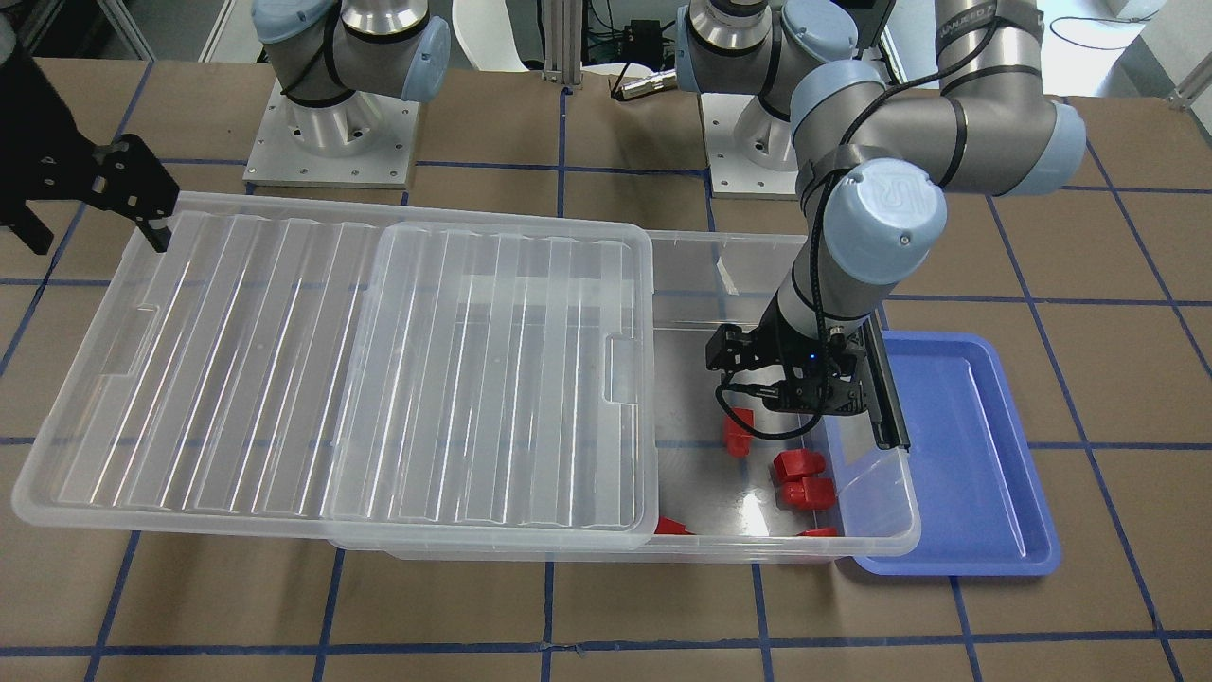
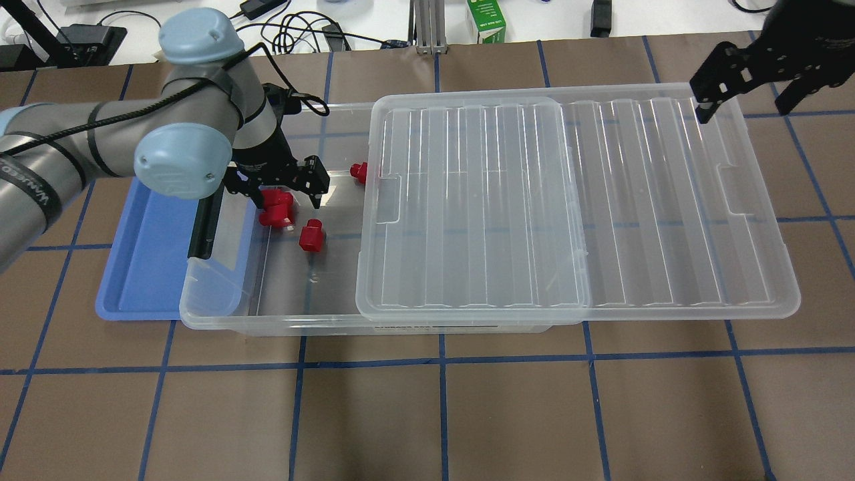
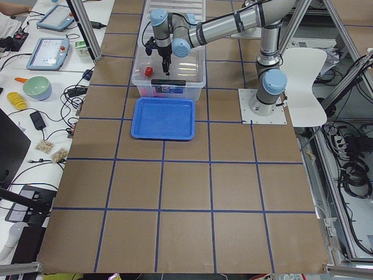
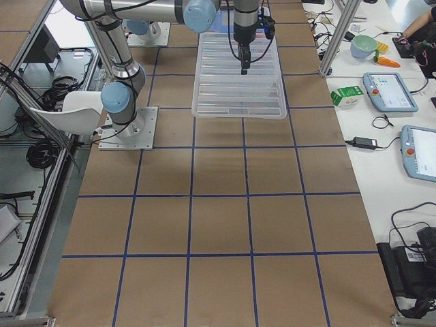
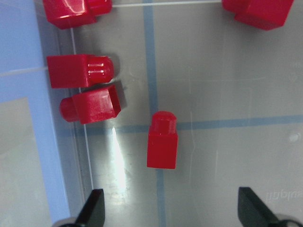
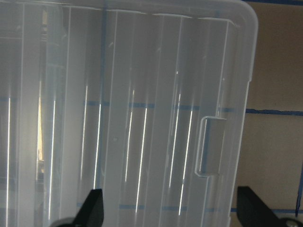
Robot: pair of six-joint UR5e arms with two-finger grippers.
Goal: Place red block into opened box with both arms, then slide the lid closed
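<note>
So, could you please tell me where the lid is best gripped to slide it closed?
Probably at its free short end, by the notch. The lid overhangs the box on the robot's right, so that rim is exposed. The right gripper, open over that end, could shift outward, then come straight down and pinch the rim centrally, pushing evenly.

UR logo on the blue joint cap (image 1: 888, 196) of the left arm (image 1: 985, 118). I can't read the green carton (image 2: 485, 20) print, too small.

probably a robotics lab: aluminium framing (image 3: 87, 35), teach pendants (image 4: 390, 90), cables (image 3: 355, 169), grid-taped table (image 3: 186, 192).
</note>
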